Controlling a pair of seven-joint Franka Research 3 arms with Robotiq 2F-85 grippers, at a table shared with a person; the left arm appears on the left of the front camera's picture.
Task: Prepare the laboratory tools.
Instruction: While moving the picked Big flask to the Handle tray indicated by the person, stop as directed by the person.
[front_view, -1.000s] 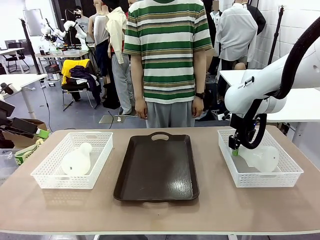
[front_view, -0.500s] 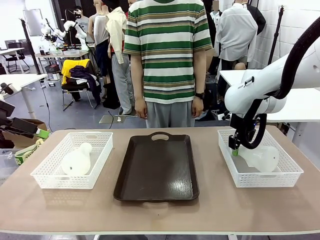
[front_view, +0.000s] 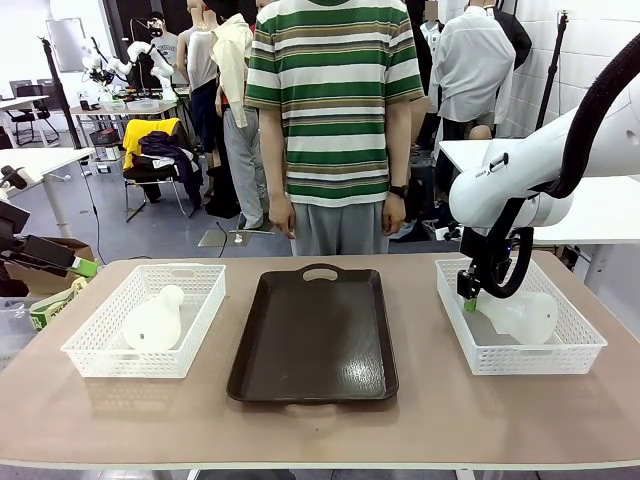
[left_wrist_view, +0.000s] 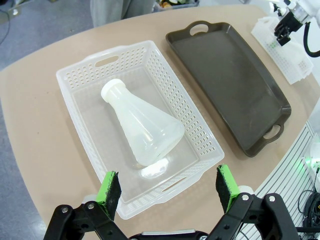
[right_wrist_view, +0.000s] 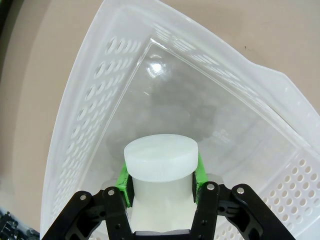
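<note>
The right gripper (right_wrist_view: 161, 182) is down inside the right basket (right_wrist_view: 90, 100), clenched on the neck of the right flask (right_wrist_view: 160, 155). Its green pads press either side of the neck just under the lip, and the flask's wide body trails back beneath the gripper, lying low in the basket.

The left gripper (left_wrist_view: 167, 185) hangs released above the left basket (left_wrist_view: 197, 130). The left flask (left_wrist_view: 145, 127) lies on its side below and ahead of it, base towards the gripper and neck pointing away. The dark tray (left_wrist_view: 230, 75) sits on the worktop off to the gripper's side.

The right hold is narrow and far from the flask's heavy end. On lifting, the body would likely swing down and turn between the smooth pads, or slide out under the lip. The wide base could also catch the basket wall and drag the light basket along.
</note>
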